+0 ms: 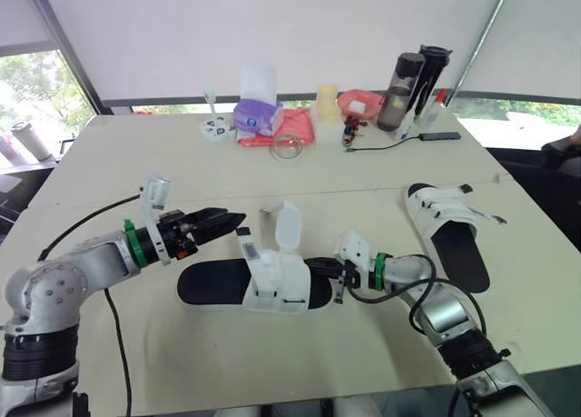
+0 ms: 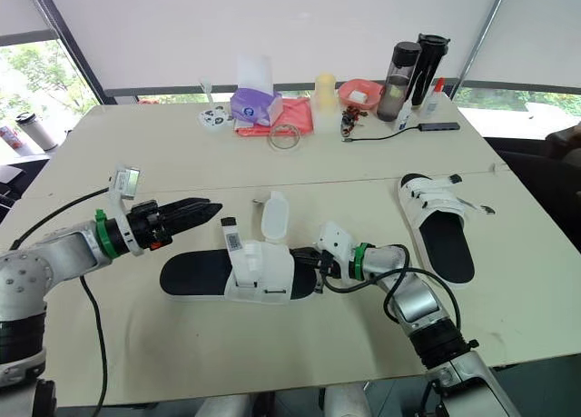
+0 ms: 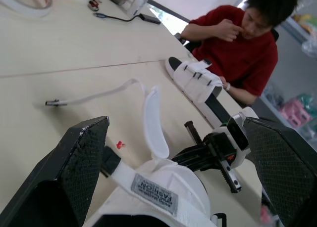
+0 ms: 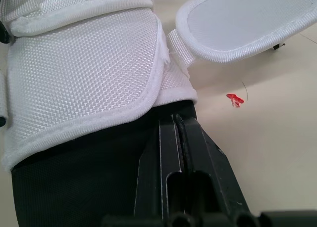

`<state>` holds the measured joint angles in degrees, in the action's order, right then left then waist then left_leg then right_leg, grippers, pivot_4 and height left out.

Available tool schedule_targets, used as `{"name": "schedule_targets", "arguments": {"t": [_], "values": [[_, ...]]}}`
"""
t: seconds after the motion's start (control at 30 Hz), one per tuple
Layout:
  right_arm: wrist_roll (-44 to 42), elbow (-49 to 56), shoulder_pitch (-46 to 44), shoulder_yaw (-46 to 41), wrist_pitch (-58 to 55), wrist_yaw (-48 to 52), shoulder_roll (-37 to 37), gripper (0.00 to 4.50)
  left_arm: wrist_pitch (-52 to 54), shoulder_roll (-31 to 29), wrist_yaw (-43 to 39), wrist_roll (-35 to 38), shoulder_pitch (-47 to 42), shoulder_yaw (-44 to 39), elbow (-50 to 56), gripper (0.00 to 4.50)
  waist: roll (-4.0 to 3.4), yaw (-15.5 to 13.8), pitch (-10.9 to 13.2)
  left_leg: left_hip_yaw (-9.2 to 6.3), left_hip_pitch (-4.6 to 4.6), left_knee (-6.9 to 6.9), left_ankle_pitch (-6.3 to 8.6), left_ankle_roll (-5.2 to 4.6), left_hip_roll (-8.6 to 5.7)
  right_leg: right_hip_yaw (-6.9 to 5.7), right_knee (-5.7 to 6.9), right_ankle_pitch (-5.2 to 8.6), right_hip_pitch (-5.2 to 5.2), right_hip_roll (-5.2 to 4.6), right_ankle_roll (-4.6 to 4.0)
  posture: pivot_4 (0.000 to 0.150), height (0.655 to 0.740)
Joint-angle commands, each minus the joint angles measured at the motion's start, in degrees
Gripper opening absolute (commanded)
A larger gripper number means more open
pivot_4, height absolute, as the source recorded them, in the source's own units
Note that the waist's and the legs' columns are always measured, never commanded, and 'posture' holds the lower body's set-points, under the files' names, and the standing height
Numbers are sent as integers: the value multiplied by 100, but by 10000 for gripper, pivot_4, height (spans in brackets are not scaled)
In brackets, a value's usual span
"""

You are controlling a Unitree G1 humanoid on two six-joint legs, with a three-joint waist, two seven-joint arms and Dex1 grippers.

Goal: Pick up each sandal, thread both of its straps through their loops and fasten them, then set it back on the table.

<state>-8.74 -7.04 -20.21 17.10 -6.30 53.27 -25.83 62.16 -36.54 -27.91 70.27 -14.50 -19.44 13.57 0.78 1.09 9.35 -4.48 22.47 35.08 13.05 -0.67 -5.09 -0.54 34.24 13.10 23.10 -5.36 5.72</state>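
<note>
The unfastened sandal [image 1: 272, 285] lies near the table's [image 1: 182, 153] front edge, its strap [image 1: 287, 226] standing loose. The right gripper [image 1: 329, 273], fingers closed together, presses against the sole's end. The left gripper [image 1: 231, 221] hangs wide open beside the strap, which I'd guess it must pinch and thread next.

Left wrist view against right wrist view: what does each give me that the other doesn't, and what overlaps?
Left wrist view adds the far sandal, a person in red, and the right gripper at the near sandal's side. Right wrist view adds the near sandal's black sole, with that gripper's fingers pressed together against it. Both share the white upper, its raised flap, and a red mark on the table.
</note>
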Motion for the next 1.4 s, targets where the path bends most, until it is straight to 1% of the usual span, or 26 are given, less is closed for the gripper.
{"name": "schedule_targets", "arguments": {"t": [0.03, 0.13, 0.3, 0.57, 0.67, 0.7, 0.73, 0.87, 0.9, 0.93, 1.1, 1.17, 1.27, 1.33, 1.4], "values": [[358, -542, 74, 163, -156, -78, -1, 0, -81, 50, 27, -82, 153, 39, 209, 44624, 2, -10, 1, 0, 0, -2, 0, 0, 0, 0, 0, 0, 6, 0, -1, 1500, 7400], [355, -559, 63, 171, -136, -76, 8, 0, -335, 162, 111, -427, 129, 166, 178, 44624, 2, -17, 1, 0, 1, -4, 0, 0, 1, 0, -1, -1, 12, 0, -3, 1500, 7400], [349, -529, 86, 179, -139, -84, 13, 0, -422, 477, 296, -676, -12, 404, 76, 44624, 2, -9, 1, 0, 6, -4, 0, 0, 1, 0, -6, -1, 9, -1, -3, 1500, 7400], [346, -480, 118, 170, -163, -109, 5, 0, -521, 710, 136, -997, -197, 510, -364, 44624, 2, -11, 0, 0, 6, -10, 0, 1, 1, 0, -3, -2, 12, 0, -5, 1500, 7400], [348, -451, 137, 159, -173, -127, -5, 0, -503, 765, 103, -1038, -230, 489, -478, 37585, 2, -11, 0, 0, 6, -9, 0, 1, 1, 0, -5, -1, 12, 0, -4, 1500, 7400], [349, -447, 140, 157, -175, -130, -6, 0, -503, 778, 77, -1058, -238, 489, -510, 32123, 2, -11, 0, 0, 6, -9, 0, 1, 1, 0, -6, -1, 12, -1, -4, 1500, 7400], [350, -444, 140, 156, -178, -132, -6, 0, -505, 785, 45, -1080, -243, 496, -535, 27974, 2, -11, 0, 0, 7, -9, 0, 1, 1, 0, -6, -1, 11, -1, -4, 1500, 7400], [349, -446, 131, 147, -182, -137, -6, 0, -524, 767, -230, -1178, -220, 552, -664, 7885, 2, -10, 1, 0, 9, -10, 1, 1, 1, 0, -6, -1, 12, -1, -4, 1500, 7400], [349, -448, 127, 145, -182, -138, -7, 0, -567, 764, -309, -1239, -213, 576, -723, 3651, 2, -11, 0, 0, 9, -9, 1, 1, 1, 0, -6, -1, 12, -1, -4, 1500, 7400], [350, -450, 124, 144, -181, -138, -6, 0, -615, 764, -389, -1312, -219, 601, -800, 501, 2, -10, 1, 0, 9, -10, 1, 1, 1, 0, -6, -1, 13, -1, -4, 1500, 7400], [355, -472, 115, 145, -158, -130, -10, 0, -982, 706, -927, -1682, -330, 708, -1215, 501, 2, -9, 1, 0, 15, -9, 1, 1, 2, 0, -9, -1, 14, -2, -4, 1500, 7400], [359, -483, 112, 147, -146, -126, -12, 0, -1190, 638, -1346, -1747, -393, 693, -1318, 501, 2, -6, 1, 0, 18, -10, 1, 1, 2, 0, -11, -1, 16, -2, -4, 1500, 7400], [363, -486, 107, 153, -140, -118, -16, 0, -1380, 551, -1943, -1676, -462, 655, -1124, 501, 2, 0, 1, 0, 29, -10, 1, 1, 3, 0, -13, -1, 26, -2, -5, 1500, 7400], [368, -506, 98, 160, -129, -113, -11, 0, -1431, 584, -2014, -1611, -646, 634, -972, 501, 2, -4, 1, 0, 36, -9, 1, 1, 3, 0, -14, -1, 31, -3, -5, 1500, 7400], [375, -526, 86, 167, -117, -109, -1, 0, -1343, 702, -1864, -1439, -995, 592, -828, 501, 3, -13, 2, 0, 51, -8, 1, 1, 3, 0, -15, -1, 40, -3, -5, 1500, 7400]]}}
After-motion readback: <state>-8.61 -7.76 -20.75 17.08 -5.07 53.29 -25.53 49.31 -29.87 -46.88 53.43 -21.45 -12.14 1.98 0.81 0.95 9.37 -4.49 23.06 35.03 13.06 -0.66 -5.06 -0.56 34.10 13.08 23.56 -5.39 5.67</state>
